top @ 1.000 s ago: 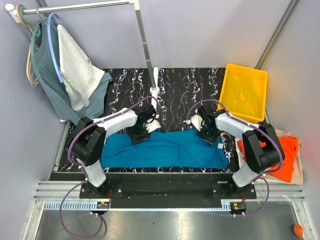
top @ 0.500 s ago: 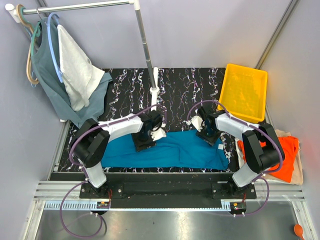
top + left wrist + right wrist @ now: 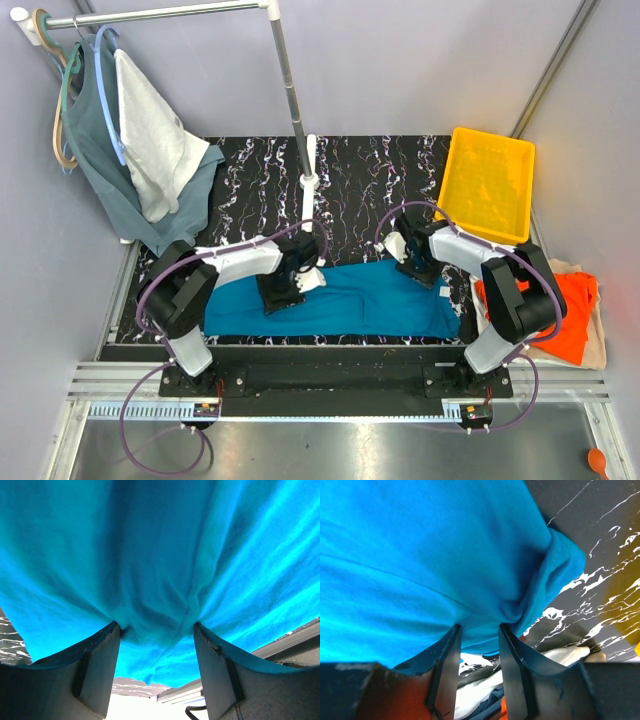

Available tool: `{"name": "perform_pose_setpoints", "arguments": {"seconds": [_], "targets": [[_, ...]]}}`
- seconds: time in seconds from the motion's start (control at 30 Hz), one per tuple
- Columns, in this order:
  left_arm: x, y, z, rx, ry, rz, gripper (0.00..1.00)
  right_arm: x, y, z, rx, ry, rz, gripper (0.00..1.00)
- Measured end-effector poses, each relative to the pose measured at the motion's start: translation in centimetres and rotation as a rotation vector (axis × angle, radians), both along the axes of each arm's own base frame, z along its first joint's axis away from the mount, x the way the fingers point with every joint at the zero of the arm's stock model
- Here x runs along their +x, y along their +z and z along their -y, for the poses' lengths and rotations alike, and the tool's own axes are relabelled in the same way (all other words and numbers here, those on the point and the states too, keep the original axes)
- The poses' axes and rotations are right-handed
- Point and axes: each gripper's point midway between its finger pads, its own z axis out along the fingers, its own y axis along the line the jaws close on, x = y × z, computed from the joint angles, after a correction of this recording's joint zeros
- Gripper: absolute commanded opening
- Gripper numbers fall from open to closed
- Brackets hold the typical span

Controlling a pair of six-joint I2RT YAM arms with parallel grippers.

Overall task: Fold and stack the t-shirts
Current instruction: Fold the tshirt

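The teal-blue t-shirt lies in a long band across the near part of the black marbled table. My left gripper is on the shirt's middle left of centre, with its fingertips apart. In the left wrist view the gripper has cloth bunched between its tips and lifted off the table. My right gripper is shut on the shirt's far right corner. In the right wrist view it pinches a fold of cloth. The orange t-shirt lies on the cream one to the right of the table.
A yellow tray sits at the back right. A metal rack pole stands at the table's middle back. A grey-green top and a white cloth hang on hangers at the back left, draping onto the table's corner.
My left gripper has moved toward the near edge. The right gripper has barely moved.
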Motion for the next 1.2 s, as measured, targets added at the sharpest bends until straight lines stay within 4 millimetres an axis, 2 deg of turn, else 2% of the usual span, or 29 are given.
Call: {"name": "perform_pose_setpoints", "arguments": {"seconds": [0.17, 0.27, 0.5, 0.63, 0.77, 0.87, 0.93, 1.2], "targets": [[-0.2, 1.3, 0.3, -0.034, 0.001, 0.008, 0.64, 0.3, -0.2, 0.4, -0.029, -0.001, 0.001, 0.42], [0.0, 3.3, 1.3, -0.082, 0.000, 0.015, 0.64, 0.6, -0.2, 0.5, -0.046, -0.002, 0.000, 0.41], [3.1, 8.5, 5.6, -0.247, -0.009, 0.114, 0.65, 1.3, -0.1, 0.4, -0.053, -0.004, 0.000, 0.42], [4.9, 9.8, 8.3, -0.326, -0.016, 0.135, 0.65, 1.5, -0.1, 0.3, -0.055, -0.004, -0.002, 0.42], [6.4, 8.0, 10.3, -0.343, -0.022, 0.122, 0.64, 1.7, -0.1, 0.2, -0.051, -0.005, 0.000, 0.41], [6.8, 5.6, 10.9, -0.316, -0.023, 0.094, 0.64, 1.6, -0.1, 0.1, -0.047, -0.007, -0.001, 0.41], [7.0, 4.7, 11.1, -0.311, -0.025, 0.089, 0.64, 1.6, -0.1, 0.1, -0.045, -0.007, -0.002, 0.41], [8.3, 3.1, 12.0, -0.311, -0.041, 0.121, 0.63, 1.6, -0.2, 0.1, -0.043, -0.008, -0.004, 0.41]]}}
